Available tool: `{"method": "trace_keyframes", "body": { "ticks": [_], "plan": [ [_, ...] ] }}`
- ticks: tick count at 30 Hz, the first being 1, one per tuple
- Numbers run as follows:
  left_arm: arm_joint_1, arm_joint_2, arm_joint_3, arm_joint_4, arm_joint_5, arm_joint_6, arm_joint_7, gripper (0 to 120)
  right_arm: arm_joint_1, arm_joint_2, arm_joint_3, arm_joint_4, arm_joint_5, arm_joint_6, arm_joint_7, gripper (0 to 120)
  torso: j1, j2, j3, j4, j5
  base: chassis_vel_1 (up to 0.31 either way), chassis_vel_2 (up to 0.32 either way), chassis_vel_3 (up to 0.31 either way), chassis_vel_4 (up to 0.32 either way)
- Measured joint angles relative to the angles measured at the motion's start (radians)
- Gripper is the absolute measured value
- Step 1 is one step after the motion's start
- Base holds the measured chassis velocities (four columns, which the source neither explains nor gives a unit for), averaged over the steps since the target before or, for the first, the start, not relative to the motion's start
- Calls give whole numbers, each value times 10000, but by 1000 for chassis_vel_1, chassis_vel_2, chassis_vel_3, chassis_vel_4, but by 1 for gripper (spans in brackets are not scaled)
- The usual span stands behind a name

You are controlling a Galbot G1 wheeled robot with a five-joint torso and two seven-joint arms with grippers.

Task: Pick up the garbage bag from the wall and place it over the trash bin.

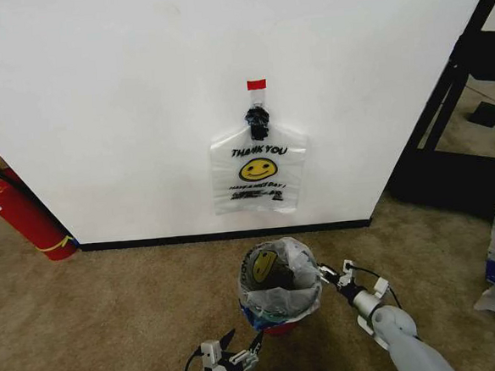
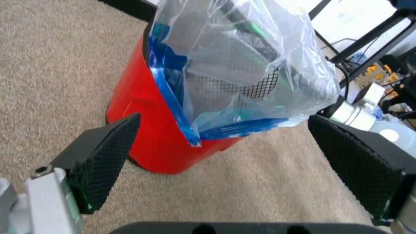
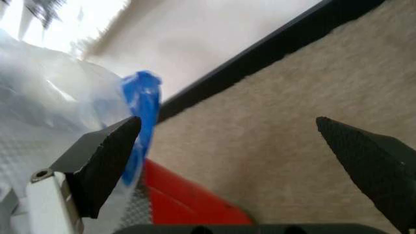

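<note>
Brown low-pile carpet (image 1: 111, 305) covers the floor up to a plain white wall (image 1: 139, 91) with a black baseboard (image 1: 225, 234); a red fire extinguisher (image 1: 20, 214) leans at the wall's left end, and a dark frame stands in the room to the right. On the wall, under a strip of red tape (image 1: 256, 84), hangs a thin translucent plastic bag with a yellow smiley face and black "THANK YOU" lettering (image 1: 259, 178).

In front of it on the carpet stands the small round black wire-mesh trash bin with a red base (image 1: 281, 322), and a second translucent whitish garbage bag with blue patches (image 1: 279, 272) is draped over its rim (a smiley shows on the inside).

The left claw (image 1: 242, 347) sits low, just in front of the bin on its left, fingers spread apart and holding nothing. The right claw (image 1: 332, 275) is at the bin's right rim, also spread apart with nothing between its fingers.

The left wrist view shows the mesh (image 2: 250, 87) through the plastic and the blue edge (image 2: 170, 92) hanging down the red side. The right wrist view has one finger (image 3: 107, 158) just beside the blue patch (image 3: 140, 117); whether it touches is unclear.
</note>
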Motion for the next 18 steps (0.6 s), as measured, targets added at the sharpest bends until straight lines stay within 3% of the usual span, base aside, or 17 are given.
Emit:
{"method": "trace_keyframes", "body": {
  "ticks": [3,7,9,13,14,18],
  "plan": [
    [1,65,-50,-109,-36,-81,-12,100,-729,-608,-10,1106,-1263,829,932,100,0,0,0,-5,-5,0,0,0,0],
    [-71,99,-104,-275,-56,-288,-296,100,-1595,-1160,80,2085,-1973,2234,1128,100,0,1,0,-6,-5,0,0,0,0],
    [-253,170,-254,-789,23,-414,-1129,100,-2776,-1521,522,3465,-2633,3842,1115,100,0,0,-1,-8,-2,0,0,0,0],
    [-565,348,-553,-1562,742,-644,-2237,100,-4282,-1399,1092,5597,-3216,5728,2480,100,-1,1,-2,-6,-1,0,0,0,0],
    [-565,348,-553,-1562,742,-644,-2237,100,-4282,-1399,1092,5597,-3216,5728,2480,100,-1,1,-2,-6,-1,0,0,0,0],
    [-918,473,-805,-2110,1647,-1803,-3064,100,-5624,-551,2017,7331,-4690,6838,3006,100,-1,1,-2,-5,-8,0,0,0,0]
  ]
}}
